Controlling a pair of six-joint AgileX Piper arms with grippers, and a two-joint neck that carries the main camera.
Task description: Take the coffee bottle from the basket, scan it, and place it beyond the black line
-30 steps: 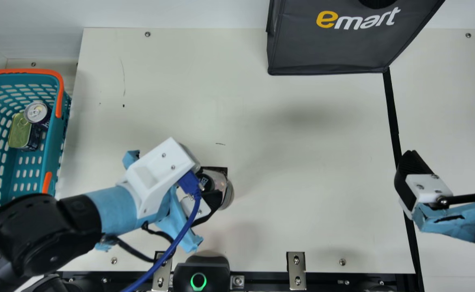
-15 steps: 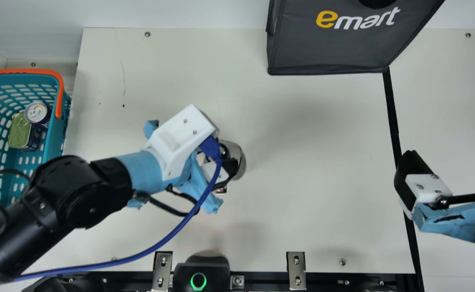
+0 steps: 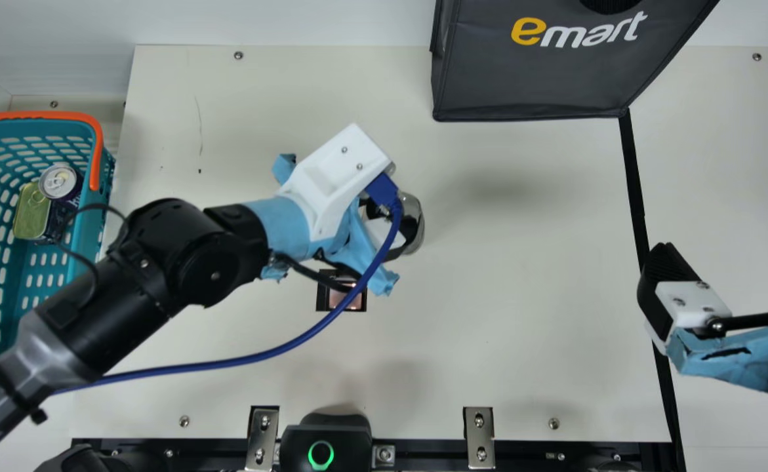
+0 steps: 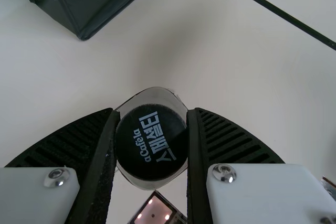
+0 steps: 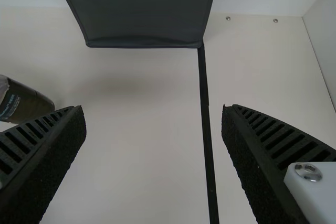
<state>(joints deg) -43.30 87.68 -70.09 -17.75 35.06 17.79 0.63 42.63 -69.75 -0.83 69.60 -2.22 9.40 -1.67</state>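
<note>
Black-fingered: clamping the coffee bottle point(image 3: 415, 213) between the left gripper's point(image 3: 393, 213) fingers near the main view's centre, left of the black line point(image 3: 635, 190); holding the right gripper's point(image 3: 728, 254) fingers apart at the right edge.

In main view, crops grey fabric bag point(image 3: 528, 78) at cream table point(image 3: 521, 314)'s far edge, teal plastic basket point(image 3: 86, 246) by left edge; mostly hides black-capped coffee bottle point(image 3: 414, 213).
</note>
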